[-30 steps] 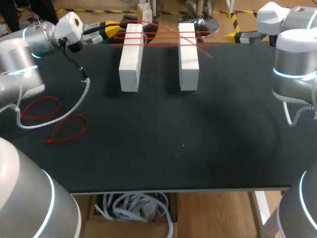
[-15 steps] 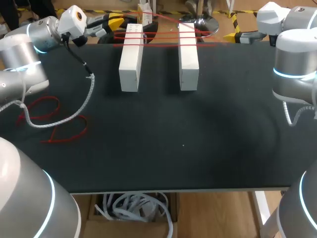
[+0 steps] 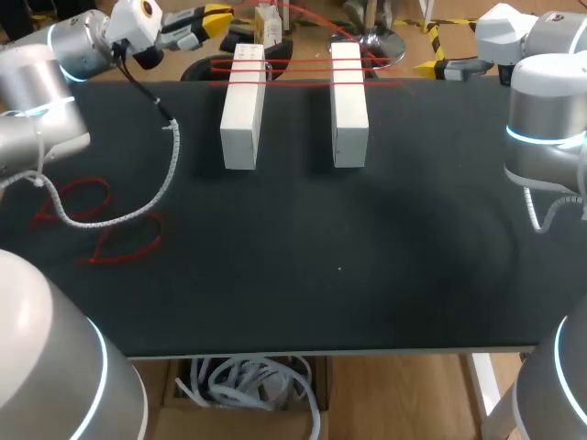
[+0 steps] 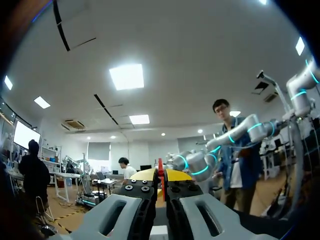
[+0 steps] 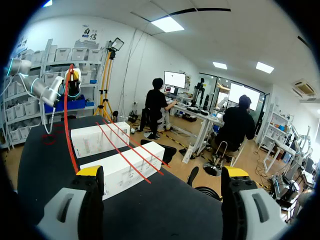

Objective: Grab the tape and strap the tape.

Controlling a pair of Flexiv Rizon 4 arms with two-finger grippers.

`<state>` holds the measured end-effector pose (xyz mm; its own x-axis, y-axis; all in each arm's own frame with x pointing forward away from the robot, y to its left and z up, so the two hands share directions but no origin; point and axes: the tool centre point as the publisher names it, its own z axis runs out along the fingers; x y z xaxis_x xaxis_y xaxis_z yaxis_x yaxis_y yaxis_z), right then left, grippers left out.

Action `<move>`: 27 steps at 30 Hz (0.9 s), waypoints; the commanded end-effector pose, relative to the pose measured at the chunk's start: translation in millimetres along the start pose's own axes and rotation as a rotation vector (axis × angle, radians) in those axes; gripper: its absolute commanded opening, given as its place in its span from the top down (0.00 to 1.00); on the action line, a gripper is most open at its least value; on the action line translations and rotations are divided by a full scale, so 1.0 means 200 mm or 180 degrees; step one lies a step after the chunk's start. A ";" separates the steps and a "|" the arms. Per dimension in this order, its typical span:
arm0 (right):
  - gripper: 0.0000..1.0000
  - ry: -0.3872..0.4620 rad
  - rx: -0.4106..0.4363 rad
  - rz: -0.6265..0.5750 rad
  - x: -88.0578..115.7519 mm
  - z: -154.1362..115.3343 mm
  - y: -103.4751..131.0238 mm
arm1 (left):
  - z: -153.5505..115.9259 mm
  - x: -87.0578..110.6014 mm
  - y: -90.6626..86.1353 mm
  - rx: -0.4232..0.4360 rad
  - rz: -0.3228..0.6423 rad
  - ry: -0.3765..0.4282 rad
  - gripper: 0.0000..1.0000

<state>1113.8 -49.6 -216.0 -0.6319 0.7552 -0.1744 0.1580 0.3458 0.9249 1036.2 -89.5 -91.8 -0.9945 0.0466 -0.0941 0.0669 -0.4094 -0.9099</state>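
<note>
**Head view.** Two long white rectangular blocks (image 3: 242, 105) lie side by side on the black table (image 3: 367, 266), with their long axes running away from the camera. Strands of thin red tape (image 3: 295, 71) cross both far ends, running left to right, square to the blocks. The left gripper (image 3: 204, 18) sits beyond the far left corner. The right gripper (image 3: 429, 66) sits at the far right edge. Loose red tape loops (image 3: 78, 206) lie near the left edge.

**Left wrist view.** The left gripper (image 4: 160, 176) is pinched tight on the red tape (image 4: 160, 172), which is seen edge-on and upright.

**Right wrist view.** The right gripper (image 5: 162, 172) is spread wide, with nothing between its fingers. Ahead of it, one tape strand (image 5: 66, 125) arcs up from the blocks (image 5: 120, 167) towards the left gripper (image 5: 72, 80).
</note>
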 end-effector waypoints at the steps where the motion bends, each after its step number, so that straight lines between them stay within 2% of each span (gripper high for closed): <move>1: 0.00 0.0005 -0.0002 0.0001 0.00 0.00 0.00 | 0.01 0.01 -0.03 0.0001 0.0022 -0.0020 1.00; 7: 0.00 0.0005 -0.0002 0.0001 0.00 0.00 0.00 | 0.01 -0.01 -0.03 0.0017 0.0038 -0.0009 1.00; 10: 0.00 0.0005 -0.0002 0.0001 0.00 0.00 0.00 | 0.00 -0.03 -0.04 0.0019 0.0186 -0.0034 1.00; 27: 0.00 0.0005 -0.0002 0.0001 0.00 0.00 0.00 | 0.00 -0.03 -0.04 0.0019 0.0186 -0.0034 1.00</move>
<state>1113.8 -49.6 -216.0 -0.6319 0.7552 -0.1743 0.1580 0.3457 0.9249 1040.8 -87.5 -84.0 -0.9898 0.0120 -0.1418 0.1241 -0.4154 -0.9011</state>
